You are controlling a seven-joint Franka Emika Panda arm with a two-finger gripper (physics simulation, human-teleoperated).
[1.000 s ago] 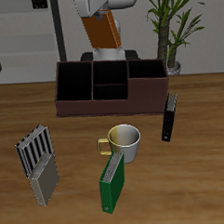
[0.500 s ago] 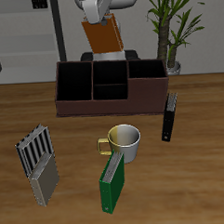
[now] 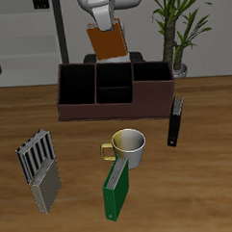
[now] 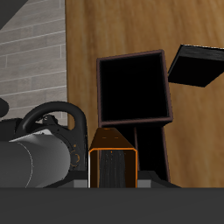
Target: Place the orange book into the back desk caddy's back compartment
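Pinching the orange book [image 3: 107, 39], gripper [image 3: 101, 22] hangs above back desk caddy [image 3: 115, 93]; lowering and release remain.

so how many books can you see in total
4: the orange book held up above the back desk caddy, the black book beside the caddy's end, the green book near the table's front edge, the grey book at the front left.

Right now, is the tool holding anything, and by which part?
Yes: the tool holds the orange book by its upper edge, so the book hangs tilted in the air above the caddy, behind its cells.
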